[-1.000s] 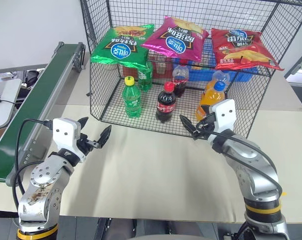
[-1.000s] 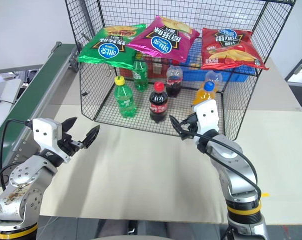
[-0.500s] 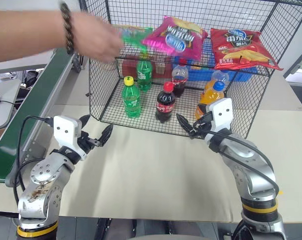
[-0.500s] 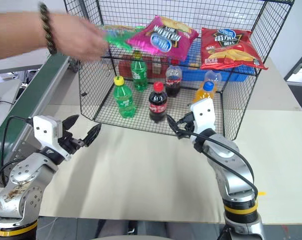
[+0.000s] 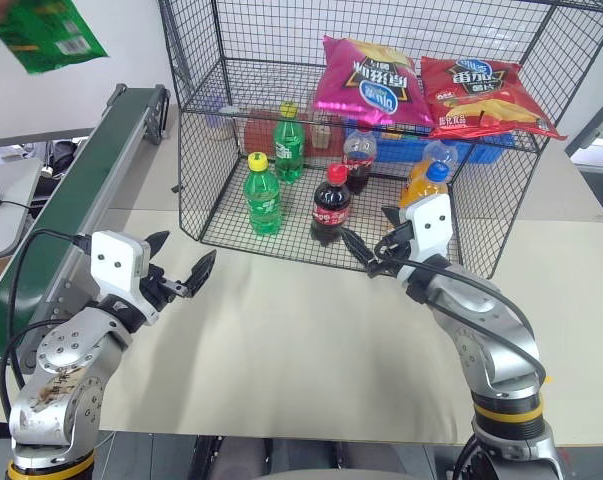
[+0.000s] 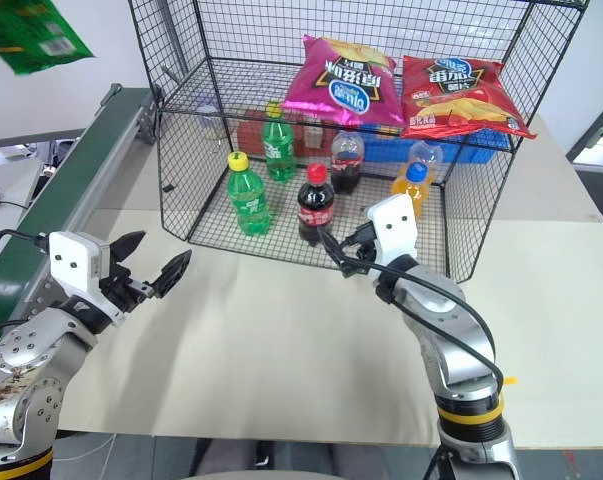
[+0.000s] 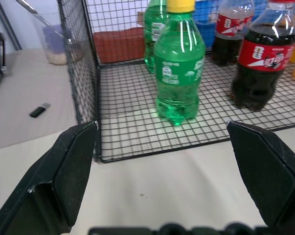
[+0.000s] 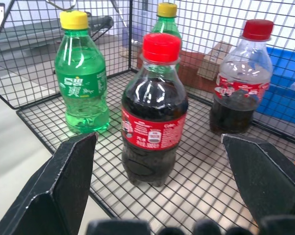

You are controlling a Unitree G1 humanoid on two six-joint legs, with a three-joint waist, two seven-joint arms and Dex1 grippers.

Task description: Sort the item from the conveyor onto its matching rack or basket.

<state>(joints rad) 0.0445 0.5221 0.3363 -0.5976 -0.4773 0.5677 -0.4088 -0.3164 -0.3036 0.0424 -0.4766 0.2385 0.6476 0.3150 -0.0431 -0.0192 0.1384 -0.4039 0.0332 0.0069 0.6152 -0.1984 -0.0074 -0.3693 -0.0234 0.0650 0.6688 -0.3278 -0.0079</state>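
Left eye view: the green chip bag (image 5: 43, 33) is seen aloft at ten o'clock, above the conveyor (image 5: 81, 190) (not on the belt yet). Both the left tool (image 5: 181, 272) and right tool (image 5: 369, 252) are spread, empty. Sorting into the wire cage (image 5: 461, 215) is judged unstarted.

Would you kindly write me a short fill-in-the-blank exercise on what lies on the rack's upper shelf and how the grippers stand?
1. On the upper shelf of the black wire-mesh cage lie ____ shiny chip bags.
2. The magenta chip bag lies beside the ____ chip bag.
3. The left gripper has its two black fingers ____.
4. The green chip bag is up in the air above the dark green ____.

Missing words: two; red; open; conveyor
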